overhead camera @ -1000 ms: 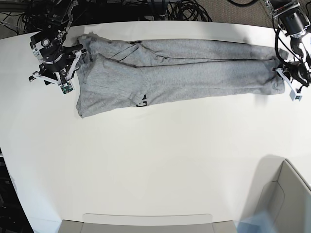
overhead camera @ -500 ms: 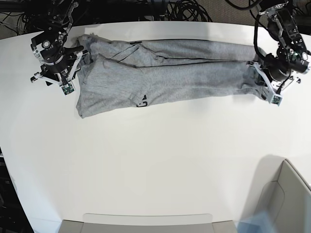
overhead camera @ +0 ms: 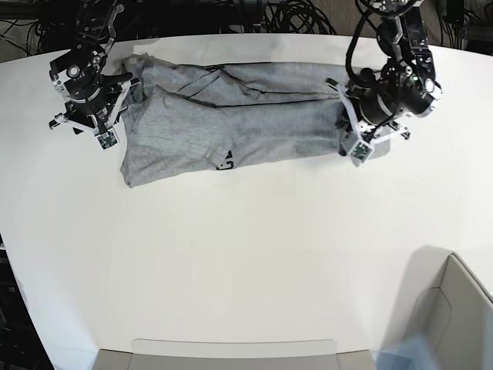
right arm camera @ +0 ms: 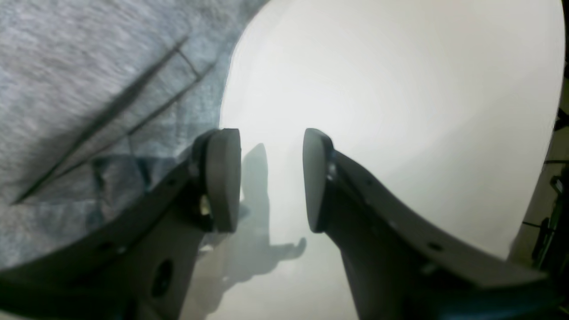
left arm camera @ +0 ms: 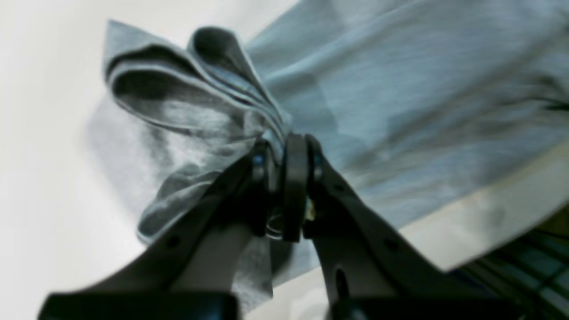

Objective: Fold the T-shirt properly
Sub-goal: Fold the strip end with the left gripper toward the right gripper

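The heather-grey T-shirt (overhead camera: 231, 123) lies in a long folded band across the back of the white table (overhead camera: 246, 254), with a bit of black lettering (overhead camera: 224, 160) at its front edge. My left gripper (overhead camera: 344, 117) is shut on the band's right end. The left wrist view shows its jaws (left arm camera: 282, 153) pinching several bunched layers of the T-shirt (left arm camera: 400, 89). My right gripper (overhead camera: 123, 96) stands open at the band's left end. In the right wrist view its gripper (right arm camera: 271, 178) is empty over bare table, with the T-shirt (right arm camera: 89, 66) just beside one finger (right arm camera: 222, 178).
A grey bin (overhead camera: 231, 354) sits at the table's front edge and another (overhead camera: 454, 308) at the front right corner. Black cables (overhead camera: 300, 15) lie behind the table's back edge.
My left gripper has carried the T-shirt's right end leftward over the table, so the band is shorter. The right arm has stayed where it was.
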`<action>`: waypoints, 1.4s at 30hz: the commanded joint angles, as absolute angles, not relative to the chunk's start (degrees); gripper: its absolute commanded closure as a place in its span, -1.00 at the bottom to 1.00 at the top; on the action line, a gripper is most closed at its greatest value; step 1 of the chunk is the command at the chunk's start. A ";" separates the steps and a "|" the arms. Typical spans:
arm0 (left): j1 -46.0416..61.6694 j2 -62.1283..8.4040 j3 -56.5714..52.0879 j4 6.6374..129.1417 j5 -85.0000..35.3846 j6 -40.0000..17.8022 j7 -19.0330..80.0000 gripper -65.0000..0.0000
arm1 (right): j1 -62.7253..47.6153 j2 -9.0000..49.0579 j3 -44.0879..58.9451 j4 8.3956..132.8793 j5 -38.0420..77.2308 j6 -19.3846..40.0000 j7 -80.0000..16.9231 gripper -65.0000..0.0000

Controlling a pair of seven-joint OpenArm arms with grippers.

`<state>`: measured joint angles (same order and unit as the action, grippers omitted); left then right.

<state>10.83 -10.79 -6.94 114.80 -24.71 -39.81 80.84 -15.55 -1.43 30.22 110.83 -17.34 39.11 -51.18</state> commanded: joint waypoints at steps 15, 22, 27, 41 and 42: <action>9.89 -6.29 4.53 113.10 -25.45 -27.38 80.00 1.00 | -14.81 -0.84 30.29 111.25 -17.01 40.00 -50.33 0.28; 9.80 -6.29 4.44 112.04 -25.45 -26.15 80.00 1.00 | -14.81 -0.84 30.29 111.25 -17.01 40.00 -50.33 0.28; 9.27 -4.35 4.09 112.13 -25.27 -26.15 80.00 1.00 | -14.81 -0.84 30.29 111.25 -17.01 40.00 -50.33 0.28; 9.36 -1.80 4.79 116.18 -29.76 -26.77 80.00 0.48 | -14.90 -0.57 30.37 109.76 -17.01 40.00 -50.33 0.28; 9.54 -2.07 4.79 116.18 -31.60 -26.77 80.00 0.51 | -14.90 -0.57 30.37 109.76 -17.01 40.00 -50.33 0.28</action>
<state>9.63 -1.85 4.82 115.37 -31.38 -26.79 80.01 -15.40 -0.97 30.22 108.99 -17.34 39.11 -51.20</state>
